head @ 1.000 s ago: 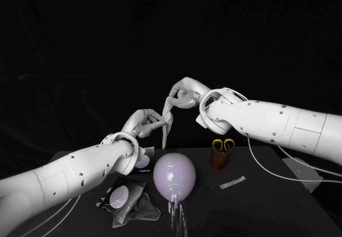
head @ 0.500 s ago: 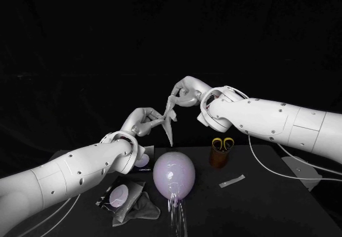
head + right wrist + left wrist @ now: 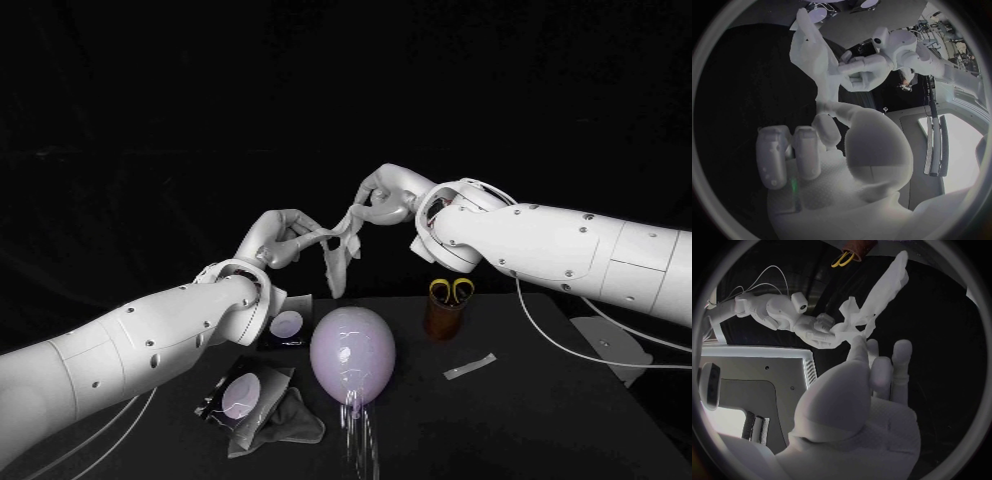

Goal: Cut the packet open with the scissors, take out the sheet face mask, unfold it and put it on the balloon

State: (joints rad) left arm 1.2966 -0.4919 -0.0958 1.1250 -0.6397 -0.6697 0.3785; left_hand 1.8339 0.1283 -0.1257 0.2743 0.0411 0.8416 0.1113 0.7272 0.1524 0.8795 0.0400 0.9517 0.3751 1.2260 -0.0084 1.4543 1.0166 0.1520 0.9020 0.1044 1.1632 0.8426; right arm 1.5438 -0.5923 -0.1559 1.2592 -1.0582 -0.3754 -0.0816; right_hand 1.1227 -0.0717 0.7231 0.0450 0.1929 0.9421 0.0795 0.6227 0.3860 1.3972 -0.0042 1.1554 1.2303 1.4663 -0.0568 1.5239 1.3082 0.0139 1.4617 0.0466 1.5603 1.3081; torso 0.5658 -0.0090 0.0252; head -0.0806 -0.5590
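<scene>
The two hands have moved a little apart since a second ago. The thin white sheet face mask [image 3: 339,252] hung between them as one narrow strip then, and now its top is pulled wider.

The left hand [image 3: 289,236] pinches one top corner of the mask with its fingertips. The right hand [image 3: 384,196] pinches the other top corner, a bit higher up. Both hands hold the mask tight, up in the air. The rest of the mask hangs down loose, and it looks crumpled and partly folded.

In the left wrist view, the left hand [image 3: 873,371] reaches up to the mask [image 3: 879,295], and the right hand [image 3: 826,332] grips it from the other side. In the right wrist view, the right hand [image 3: 817,145] holds the mask [image 3: 811,50], and the left hand [image 3: 864,67] holds it too.

The mask hangs over the far edge of the black table [image 3: 548,430]. The pale purple egg-shaped balloon [image 3: 355,360] lies on the table below it, closer to the robot. The mask and the balloon are apart.

The scissors with yellow handles [image 3: 451,291] stand in a brown holder [image 3: 440,322] to the right of the balloon. A small pale cut-off strip [image 3: 470,368] lies near the holder. The silver cut-open packet [image 3: 248,402] lies to the left of the balloon.
</scene>
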